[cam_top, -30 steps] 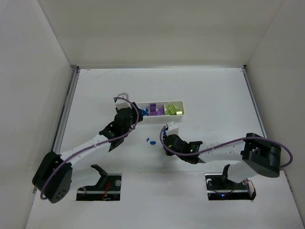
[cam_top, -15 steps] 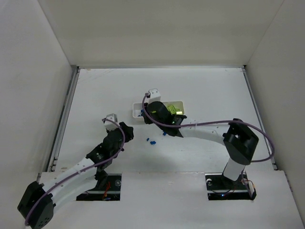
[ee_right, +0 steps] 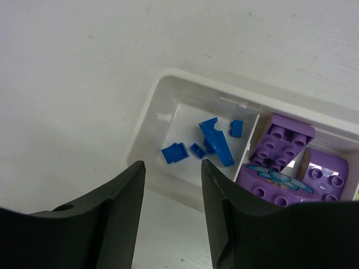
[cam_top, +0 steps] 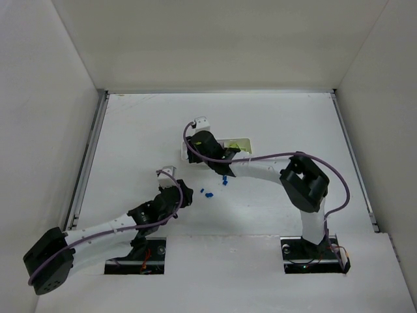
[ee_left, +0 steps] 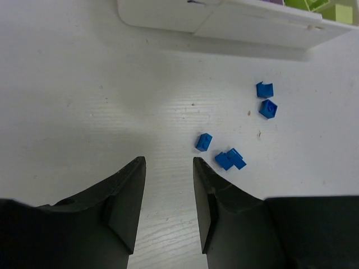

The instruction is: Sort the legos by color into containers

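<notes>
A matte white tabletop (cam_top: 293,124) is being enclosed by plain white walls (cam_top: 215,45). The right gripper (ee_right: 173,185) is being held parted and empty over the long white plastic tray (ee_right: 147,117), above the end compartment where tiny blue bricks (ee_right: 216,140) are lying beside purple blocks (ee_right: 286,140). The left gripper (ee_left: 167,185) is being held low, likewise parted and empty, near loose blue pieces (ee_left: 230,158).

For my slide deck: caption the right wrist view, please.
Right gripper open above the white tray, blue pieces in its end compartment, purple blocks in the next.
</notes>
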You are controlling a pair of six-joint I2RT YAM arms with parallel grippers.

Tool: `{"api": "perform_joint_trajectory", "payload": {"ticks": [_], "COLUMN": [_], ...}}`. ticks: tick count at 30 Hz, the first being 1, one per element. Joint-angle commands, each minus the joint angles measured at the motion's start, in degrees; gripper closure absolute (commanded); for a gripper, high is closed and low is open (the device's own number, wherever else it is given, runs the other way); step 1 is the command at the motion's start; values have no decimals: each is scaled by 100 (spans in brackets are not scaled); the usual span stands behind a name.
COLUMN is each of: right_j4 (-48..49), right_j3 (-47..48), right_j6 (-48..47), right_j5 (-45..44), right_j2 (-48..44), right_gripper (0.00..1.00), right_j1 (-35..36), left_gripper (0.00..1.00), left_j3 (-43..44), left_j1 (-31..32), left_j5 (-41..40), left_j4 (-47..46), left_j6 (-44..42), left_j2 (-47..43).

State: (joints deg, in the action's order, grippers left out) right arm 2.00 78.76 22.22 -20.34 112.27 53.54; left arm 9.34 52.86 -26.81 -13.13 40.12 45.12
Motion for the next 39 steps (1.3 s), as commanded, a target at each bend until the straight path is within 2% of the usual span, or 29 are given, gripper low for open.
{"api": "perform_joint_trajectory", "payload": {"ticks": [1, 3, 9, 12, 22, 27, 30, 33, 39], "right_j4": [178, 187, 582, 714, 907, 1109, 1136, 1145, 1268], "right_j3": [210, 44, -1299, -1994, -3999, -4588, -4703, -4677, -4510], "right_j6": [-33, -25, 151, 335, 1178, 1469, 1444, 1391, 1268], "right_j5": [4, -49, -418, -506, -867, -849, -788, -621, -691], "right_j2": [-222, -398, -1513, -2040, -3236, -3606, -3581, -3335, -2991], "right_gripper": [49, 50, 70, 72, 66, 61, 55, 51, 49], "right_j1": [-6, 3, 108, 196, 600, 671, 671, 671, 715], "left_gripper": [64, 64, 65, 65, 71, 81, 87, 88, 88], "left_j3": [76, 173, 524, 709, 1025, 1183, 1175, 1175, 1499], "left_j1": [132, 237, 413, 475, 440, 457, 493, 414, 28], "left_j5": [-53, -26, 0, -79, -105, -193, -281, -281, -229], "left_j4": [-453, -568, -1069, -1183, -1491, -1439, -1360, -1123, -569], "left_j6": [49, 14, -144, -223, -338, -382, -391, -373, -636], "left_j2": [355, 654, 1709, 2210, 3186, 3459, 3346, 2943, 2036]}}
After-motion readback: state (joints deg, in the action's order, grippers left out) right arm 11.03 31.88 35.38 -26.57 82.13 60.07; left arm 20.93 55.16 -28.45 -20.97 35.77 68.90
